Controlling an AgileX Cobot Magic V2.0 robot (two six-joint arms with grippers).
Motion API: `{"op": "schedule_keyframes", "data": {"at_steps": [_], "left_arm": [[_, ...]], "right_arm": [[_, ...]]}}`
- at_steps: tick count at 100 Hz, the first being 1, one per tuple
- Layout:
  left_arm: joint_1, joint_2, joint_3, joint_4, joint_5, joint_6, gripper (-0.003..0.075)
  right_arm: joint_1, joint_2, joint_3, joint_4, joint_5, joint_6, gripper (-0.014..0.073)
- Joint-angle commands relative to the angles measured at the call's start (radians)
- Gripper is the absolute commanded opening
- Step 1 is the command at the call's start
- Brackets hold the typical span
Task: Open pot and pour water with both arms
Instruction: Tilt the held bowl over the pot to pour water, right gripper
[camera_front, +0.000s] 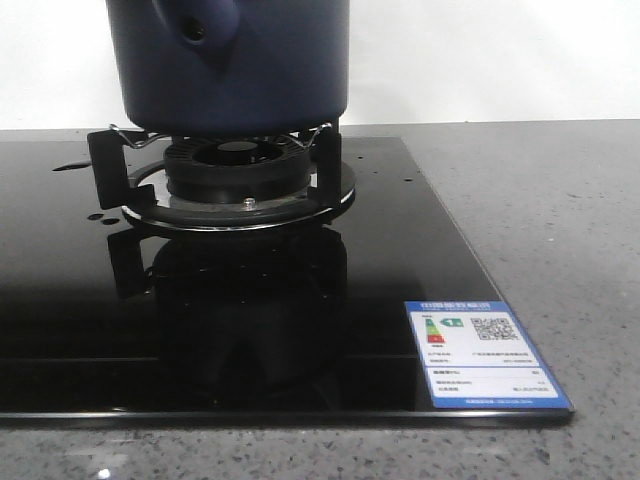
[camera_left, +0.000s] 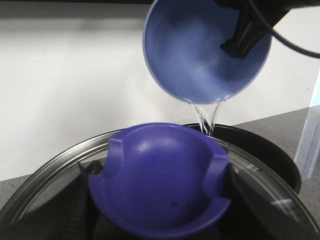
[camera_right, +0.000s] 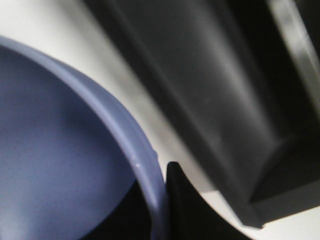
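Front view: black glass cooktop (camera_front: 60, 330) on the grey speckled counter (camera_front: 560, 210), and the pot (camera_front: 270, 70) sits on the burner's pan supports (camera_front: 105, 160) over the burner ring (camera_front: 238, 165); its stubby handle with the round hole (camera_front: 197, 28) faces the camera. Neither arm shows in this view. An energy label sticker (camera_front: 487, 352) sits on the cooktop corner nearest the camera, right of the pot.

Left wrist view: glass lid (camera_left: 45, 165) with a purple knob (camera_left: 160, 180) is off the pot, held in front of the pot's open rim (camera_left: 280, 155). Left gripper fingers (camera_left: 80, 210) sit beside the knob (grip itself hidden, so can't tell whether they're clamped). Above the pot, a periwinkle bowl (camera_left: 200, 50) is tilted and water (camera_left: 204, 114) streams from its lip down toward the pot. Right gripper finger (camera_left: 245, 35) is pinched on the bowl rim.

Right wrist view: blurred bowl rim (camera_right: 125, 135), with one dark fingertip (camera_right: 175, 190) against it.
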Motion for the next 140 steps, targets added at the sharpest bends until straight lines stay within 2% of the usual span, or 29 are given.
{"op": "schedule_keyframes", "data": {"at_steps": [1,33,64,72,85,98,110,124,140], "left_arm": [[-0.008,-0.012,-0.032,-0.041,0.004,-0.003,0.0283],[-0.027,-0.012,-0.032,-0.041,-0.022,-0.003,0.0283],[-0.027,-0.012,-0.032,-0.041,-0.022,-0.003,0.0283],[-0.027,-0.012,-0.032,-0.041,-0.022,-0.003,0.0283],[-0.027,-0.012,-0.032,-0.041,-0.022,-0.003,0.0283],[-0.027,-0.012,-0.032,-0.041,-0.022,-0.003,0.0283],[-0.042,-0.012,-0.032,-0.042,-0.022,-0.003,0.0283],[-0.077,-0.012,-0.032,-0.040,-0.020,-0.003,0.0283],[-0.093,-0.006,-0.065,-0.042,-0.008,-0.003,0.0283]], "right_arm": [[0.020,-0.060,-0.033,-0.142,-0.071,0.007,-0.0060],[0.031,-0.062,-0.033,-0.222,-0.076,0.007,-0.0060],[0.035,-0.076,-0.033,-0.242,-0.080,0.007,-0.0060],[0.036,-0.076,-0.033,-0.231,-0.080,0.060,-0.0061],[0.038,-0.078,-0.033,-0.059,0.028,0.103,-0.0062],[0.009,-0.079,-0.033,0.107,0.180,0.222,-0.0062],[-0.048,-0.106,-0.035,0.307,0.211,0.222,-0.0062],[-0.160,-0.181,-0.035,0.587,0.231,0.225,-0.0062],[-0.365,-0.255,-0.035,0.884,0.344,0.173,-0.0062]]}}
